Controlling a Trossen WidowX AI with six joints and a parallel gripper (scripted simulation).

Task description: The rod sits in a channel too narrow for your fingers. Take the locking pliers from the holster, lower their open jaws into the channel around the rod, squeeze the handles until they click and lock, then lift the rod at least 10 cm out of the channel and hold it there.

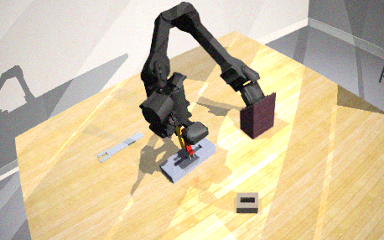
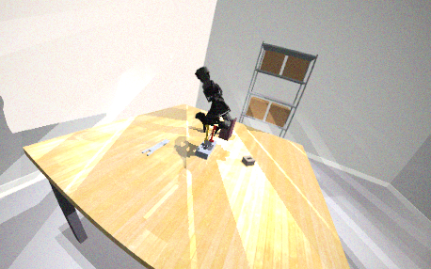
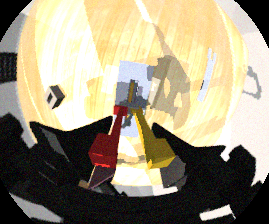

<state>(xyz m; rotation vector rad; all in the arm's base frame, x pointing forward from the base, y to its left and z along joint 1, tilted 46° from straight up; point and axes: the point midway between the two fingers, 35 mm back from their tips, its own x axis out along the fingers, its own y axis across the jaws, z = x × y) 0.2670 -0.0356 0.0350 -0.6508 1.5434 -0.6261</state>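
The locking pliers, with a red handle (image 1: 189, 148) (image 2: 213, 134) (image 3: 104, 151) and a yellow handle (image 1: 180, 134) (image 2: 207, 134) (image 3: 157, 155), point downward. My gripper (image 1: 182, 132) (image 2: 211, 126) (image 3: 133, 122) is shut on the spread handles, one finger outside each. The grey jaws are at the channel of the pale blue-grey block (image 1: 210, 147) (image 2: 203, 154) (image 3: 127, 70); their depth and grip are unclear. A brownish strip, seemingly the rod (image 3: 131, 92), shows in the channel in the wrist view.
A small taupe block (image 1: 252, 196) (image 2: 248, 161) (image 3: 58, 94) with a slot stands on the table. A dark purple box (image 1: 264, 118) (image 2: 228, 130) stands by the arm's base. A flat pale strip (image 1: 121, 147) (image 2: 156, 147) (image 3: 207, 77) lies on the block's other side.
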